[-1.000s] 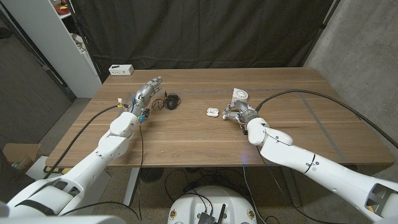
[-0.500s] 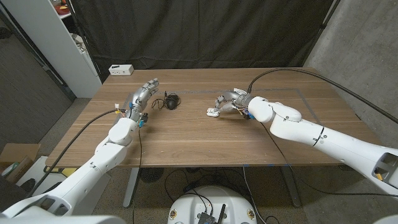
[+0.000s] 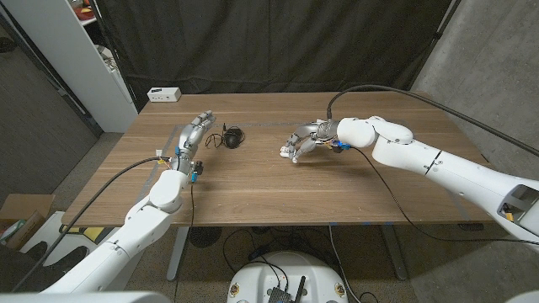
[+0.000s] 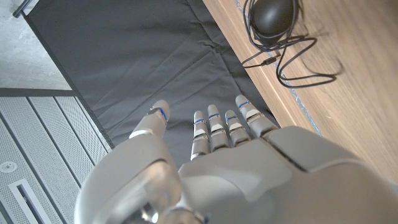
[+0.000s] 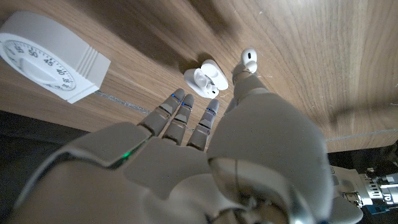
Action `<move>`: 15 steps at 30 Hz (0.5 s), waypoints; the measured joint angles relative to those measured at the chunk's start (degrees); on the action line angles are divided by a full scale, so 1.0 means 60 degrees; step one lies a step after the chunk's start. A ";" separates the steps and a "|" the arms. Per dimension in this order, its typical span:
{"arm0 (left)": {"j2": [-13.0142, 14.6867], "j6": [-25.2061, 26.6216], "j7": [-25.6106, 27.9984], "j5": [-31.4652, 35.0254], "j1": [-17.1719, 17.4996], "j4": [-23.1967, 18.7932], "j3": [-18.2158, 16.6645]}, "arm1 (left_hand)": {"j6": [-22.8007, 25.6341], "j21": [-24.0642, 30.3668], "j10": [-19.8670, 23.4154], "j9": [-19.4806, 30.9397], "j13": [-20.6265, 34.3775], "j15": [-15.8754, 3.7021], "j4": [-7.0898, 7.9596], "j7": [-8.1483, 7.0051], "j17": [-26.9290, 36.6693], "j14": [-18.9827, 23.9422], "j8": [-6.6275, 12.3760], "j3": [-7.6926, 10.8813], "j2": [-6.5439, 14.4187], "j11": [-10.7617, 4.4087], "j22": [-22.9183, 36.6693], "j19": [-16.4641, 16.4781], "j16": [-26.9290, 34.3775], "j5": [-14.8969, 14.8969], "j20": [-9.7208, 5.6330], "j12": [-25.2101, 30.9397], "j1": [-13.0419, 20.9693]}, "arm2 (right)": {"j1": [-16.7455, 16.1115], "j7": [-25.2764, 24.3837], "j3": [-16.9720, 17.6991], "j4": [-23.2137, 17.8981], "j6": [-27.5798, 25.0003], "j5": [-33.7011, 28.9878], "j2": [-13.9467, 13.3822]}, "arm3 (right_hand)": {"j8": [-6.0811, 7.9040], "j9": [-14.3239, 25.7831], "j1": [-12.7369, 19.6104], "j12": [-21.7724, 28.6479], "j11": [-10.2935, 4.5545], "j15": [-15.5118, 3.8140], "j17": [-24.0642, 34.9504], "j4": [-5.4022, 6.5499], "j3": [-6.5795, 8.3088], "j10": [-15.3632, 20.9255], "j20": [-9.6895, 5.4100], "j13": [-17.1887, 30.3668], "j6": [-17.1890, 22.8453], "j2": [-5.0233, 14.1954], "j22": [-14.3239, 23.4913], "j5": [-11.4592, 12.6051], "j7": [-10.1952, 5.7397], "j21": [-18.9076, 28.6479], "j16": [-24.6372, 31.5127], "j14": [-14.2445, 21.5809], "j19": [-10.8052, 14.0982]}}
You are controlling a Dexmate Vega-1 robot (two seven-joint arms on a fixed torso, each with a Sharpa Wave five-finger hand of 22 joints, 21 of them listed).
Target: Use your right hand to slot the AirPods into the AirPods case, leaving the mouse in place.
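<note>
White AirPod [image 5: 249,58] pinched at fingertips of right hand [image 3: 308,140], just over open AirPods case [image 5: 203,77] near table [image 3: 253,189] centre. White timer [image 5: 51,57] beyond, far side. Left hand [image 3: 191,135] released, fingers straight, holding nothing; black mouse [image 3: 233,135] with coiled cable just right of it.

We see a wooden table [image 3: 253,189] mid-frame. White kitchen timer [image 5: 51,57] lies on the tabletop, dial numbers visible. Small white box [image 3: 163,94] sits at the table's upper-left corner. Black curtain [image 3: 278,42] spans the top of the frame. White shelving unit [image 3: 80,63] upper left, cardboard box [image 3: 18,215] on the floor lower left.
</note>
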 measured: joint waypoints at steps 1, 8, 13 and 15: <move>0.0009 0.0078 0.0121 0.0071 0.0148 -0.0201 -0.0062 | 0.0000 0.0000 0.0000 0.0000 0.0000 0.0000 0.0000 0.0000 0.0000 0.0000 0.0000 0.0000 0.0000 0.0000 0.0000 0.0000 0.0000 0.0000 0.0000 0.0000 0.0000 | 0.0049 0.0161 0.0006 0.0116 0.0205 -0.0149 0.0070 | 0.0000 0.0000 0.0000 -0.0042 0.0017 0.0016 0.0000 0.0000 0.0000 -0.0017 0.0000 0.0000 0.0000 0.0000 0.0000 0.0000 0.0000 0.0000 -0.0001 -0.0016 0.0000; 0.0012 0.0335 0.0542 0.0336 0.0526 -0.0712 -0.0246 | 0.0051 0.0000 0.0000 0.0000 -0.0001 0.0000 -0.0025 -0.0051 0.0000 0.0000 0.0000 -0.0025 0.0000 0.0000 0.0000 0.0000 0.0000 0.0000 0.0000 0.0000 0.0000 | 0.0168 0.0403 0.0076 0.0495 0.0580 -0.0611 0.0424 | -0.0073 0.0027 0.0000 -0.0140 0.0207 0.0012 -0.0022 -0.0028 -0.0029 -0.0207 0.0211 -0.0001 0.0000 0.0000 0.0000 0.0001 0.0000 0.0000 -0.0031 -0.0158 -0.0028; -0.0016 0.0417 0.0636 0.0446 0.0580 -0.0815 -0.0278 | 0.0051 0.0000 0.0000 0.0000 -0.0001 0.0000 -0.0025 -0.0051 0.0000 0.0000 0.0000 -0.0025 -0.0051 0.0000 0.0000 0.0000 0.0000 0.0000 0.0000 0.0000 0.0051 | 0.0218 0.0462 0.0102 0.0633 0.0696 -0.0943 0.0636 | -0.0073 0.0026 0.0000 -0.0177 0.0258 0.0005 -0.0048 -0.0052 -0.0052 -0.0356 0.0364 -0.0028 0.0036 0.0000 0.0000 0.0001 0.0036 0.0000 -0.0140 -0.0345 0.0024; -0.0055 0.0454 0.0650 0.0488 0.0584 -0.0857 -0.0288 | 0.0051 0.0000 0.0000 0.0000 -0.0001 0.0000 -0.0026 -0.0051 0.0000 0.0000 0.0000 -0.0025 -0.0051 0.0000 0.0000 0.0000 0.0000 0.0000 0.0000 0.0000 0.0051 | 0.0251 0.0490 0.0105 0.0702 0.0744 -0.1135 0.0725 | -0.0073 0.0026 0.0044 -0.0177 0.0220 0.0017 -0.0071 -0.0052 -0.0052 -0.0394 0.0378 -0.0028 0.0041 0.0044 0.0000 0.0001 0.0031 0.0000 -0.0156 -0.0357 0.0037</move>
